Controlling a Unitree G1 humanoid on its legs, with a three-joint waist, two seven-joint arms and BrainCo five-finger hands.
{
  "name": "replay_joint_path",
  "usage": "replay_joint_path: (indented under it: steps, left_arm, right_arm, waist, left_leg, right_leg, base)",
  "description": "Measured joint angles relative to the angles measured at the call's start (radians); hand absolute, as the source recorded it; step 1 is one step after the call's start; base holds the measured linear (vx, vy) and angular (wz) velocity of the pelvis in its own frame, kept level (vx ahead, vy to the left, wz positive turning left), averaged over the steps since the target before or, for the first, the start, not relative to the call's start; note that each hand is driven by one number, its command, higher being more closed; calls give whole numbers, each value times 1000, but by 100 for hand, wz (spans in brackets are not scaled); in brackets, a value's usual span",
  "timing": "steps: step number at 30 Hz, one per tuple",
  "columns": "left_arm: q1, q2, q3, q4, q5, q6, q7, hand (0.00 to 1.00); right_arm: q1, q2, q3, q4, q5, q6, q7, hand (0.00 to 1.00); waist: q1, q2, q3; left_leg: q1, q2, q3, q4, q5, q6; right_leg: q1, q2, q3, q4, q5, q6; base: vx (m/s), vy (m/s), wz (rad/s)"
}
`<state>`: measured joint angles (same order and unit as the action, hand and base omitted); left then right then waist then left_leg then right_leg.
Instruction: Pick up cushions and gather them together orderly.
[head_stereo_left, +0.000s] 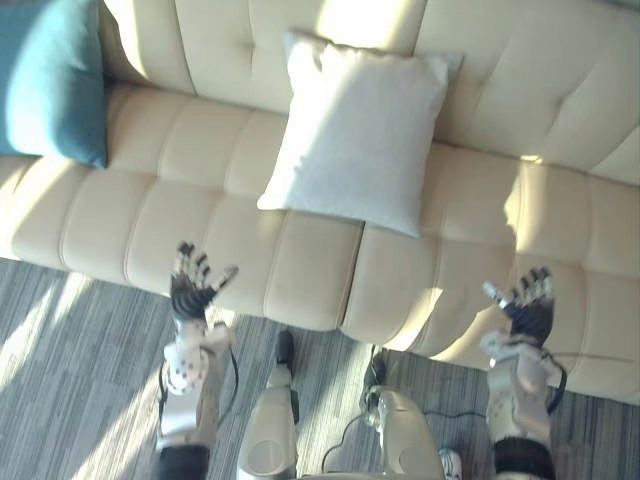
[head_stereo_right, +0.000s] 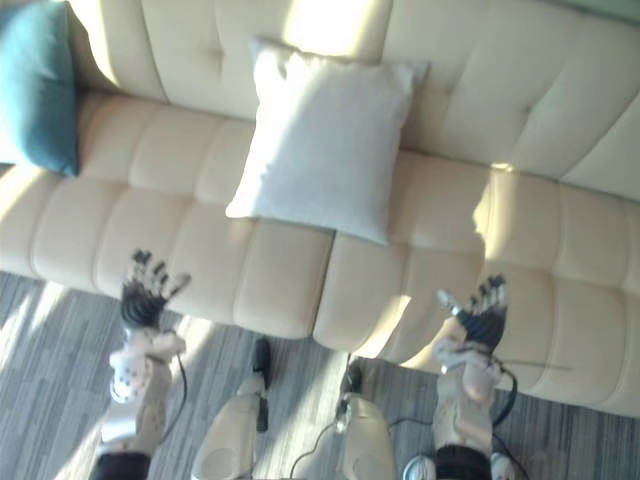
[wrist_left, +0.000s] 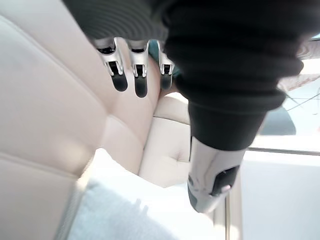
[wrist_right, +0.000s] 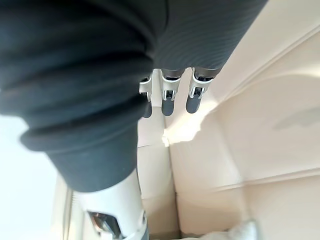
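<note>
Both arms raised forward, forearms roughly parallel, well apart. Left hand over the front edge of the cream sofa, fingers straight and spread, thumb out, holding nothing. Right hand over the seat's front on the other side, fingers likewise extended and empty. White cushion between the two hands and further back, bottom edge on the seat, leaning against the backrest. Teal cushion at the sofa's left end, well apart from the white one. Grey carpet below.
</note>
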<state>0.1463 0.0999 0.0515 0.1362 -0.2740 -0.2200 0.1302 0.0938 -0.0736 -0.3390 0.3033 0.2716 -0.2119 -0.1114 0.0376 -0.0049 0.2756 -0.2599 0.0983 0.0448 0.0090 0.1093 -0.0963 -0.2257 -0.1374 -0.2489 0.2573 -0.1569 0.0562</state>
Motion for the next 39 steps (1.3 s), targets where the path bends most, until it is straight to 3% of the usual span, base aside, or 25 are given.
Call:
replay_joint_path:
  steps: [5, 12, 18, 20, 23, 25, 26, 27, 29, 30, 31, 32, 33, 34, 36, 37, 39]
  left_arm:
    - [64, -19, 12, 312, 133, 41, -65, 0]
    - [63, -37, 140, 713, 219, 71, -58, 0]
    - [48, -22, 160, 832, 253, 76, -45, 0]
    - [36, -21, 163, 837, 252, 76, -45, 0]
    - [0, -5, 159, 837, 252, 78, -37, 0]
    - [-25, -16, 158, 822, 251, 80, -26, 0]
    - [-30, -30, 158, 805, 251, 78, -23, 0]
    - [-31, -34, 154, 796, 251, 79, -24, 0]
    - [-34, -47, 135, 765, 252, 80, -28, 0]
    - [-36, -41, 128, 756, 250, 80, -28, 0]
    - [-45, -35, 126, 744, 250, 81, -26, 0]
    - [-62, -44, 125, 743, 250, 88, -25, 0]
    - [-67, -58, 123, 739, 250, 92, -25, 0]
    - [-72, -78, 113, 735, 249, 94, -23, 0]
    - [-73, -79, 98, 734, 243, 94, -18, 0]
    - [-78, -80, 77, 739, 240, 94, -17, 0]
    - [-80, -82, 45, 741, 235, 91, -18, 0]
  right_arm:
    - [77, 15, 39, 214, -120, 27, 40, 0]
    - [104, 32, 38, 472, -155, 65, 52, 0]
    - [99, 39, 35, 588, -141, 75, 56, 0]
    - [71, 51, 39, 587, -132, 76, 53, 0]
    - [32, 83, 59, 585, -112, 79, 50, 0]
    - [25, 93, 77, 575, -112, 84, 51, 0]
    - [13, 107, 81, 572, -111, 88, 51, 0]
    - [15, 112, 89, 569, -111, 88, 51, 0]
    - [26, 116, 119, 571, -112, 88, 53, 0]
    - [23, 117, 119, 571, -112, 88, 52, 0]
    - [12, 118, 121, 571, -112, 87, 52, 0]
    - [-14, 103, 117, 576, -112, 88, 51, 0]
    - [-25, 97, 117, 575, -112, 88, 50, 0]
    - [-28, 72, 118, 575, -112, 88, 41, 0]
    - [-42, 61, 132, 575, -111, 87, 25, 0]
    - [-55, 48, 152, 576, -106, 86, 21, 0]
    - [-92, 41, 162, 582, -106, 84, 20, 0]
  waist:
    - [-1, -7, -80]
    - [2, -9, -164]
    - [2, -16, -174]
    - [18, -21, -169]
    - [16, -38, -153]
    - [27, -28, -145]
    - [25, -21, -138]
    - [23, -25, -140]
    - [26, -72, -169]
    - [26, -83, -173]
    - [29, -107, -176]
    - [35, -92, -166]
    - [38, -69, -162]
    - [46, -43, -158]
    - [69, -43, -159]
    - [73, -26, -159]
    - [72, 15, -132]
  left_leg:
    - [110, 3, 19, -8, -29, -3]
    - [233, -1, 39, -77, -33, -2]
    - [276, -9, 68, -111, -21, -1]
    - [256, -6, 110, -111, -20, 0]
    - [193, -3, 135, -56, -33, 16]
    - [142, 29, 138, 18, -62, 44]
    - [130, 39, 136, 47, -72, 54]
    - [128, 35, 131, 59, -74, 58]
    - [86, 11, 95, 126, -72, 56]
    - [66, 6, 94, 147, -72, 56]
    - [25, -4, 94, 195, -72, 56]
    - [-7, 8, 81, 224, -66, 44]
    - [-7, 24, 80, 215, -59, 36]
    - [-3, 41, 82, 199, -36, 28]
    - [-23, 43, 95, 190, 1, 16]
    - [-47, 54, 98, 175, 35, 15]
    - [-55, 91, 95, 113, 131, 16]
  right_leg:
    - [137, 10, 0, -78, 19, 12]
    - [234, 12, 15, -151, 30, 22]
    - [249, 9, 48, -163, 51, 34]
    - [206, 9, 77, -155, 70, 38]
    - [160, 3, 94, -135, 92, 54]
    - [134, 7, 93, -96, 127, 98]
    - [76, -20, 63, 177, 35, 52]
    - [56, -40, 56, 316, -2, 54]
    - [86, -92, 76, 580, -37, 102]
    - [103, -97, 88, 590, -30, 113]
    - [145, -97, 114, 566, 29, 145]
    - [161, -60, 121, 508, -23, 180]
    - [163, -42, 116, 495, -26, 179]
    - [195, -19, 106, 448, -60, 165]
    - [231, -14, 86, 357, -172, 115]
    - [240, 12, 77, 280, -204, 87]
    - [273, 66, 47, 168, -204, 80]
  base:
    - [65, 1, -4]
    - [5, 12, -11]
    - [-9, 20, -13]
    - [-45, 34, -47]
    - [-64, 41, -24]
    - [-86, 43, -3]
    - [-88, 21, 10]
    - [-89, -10, 29]
    - [-35, -89, 42]
    - [-61, -121, 38]
    - [-218, -163, 28]
    - [-248, -136, 20]
    - [-309, -115, 14]
    - [-199, -47, 5]
    - [-252, -158, -7]
    - [-277, -188, -15]
    - [-400, -148, 6]
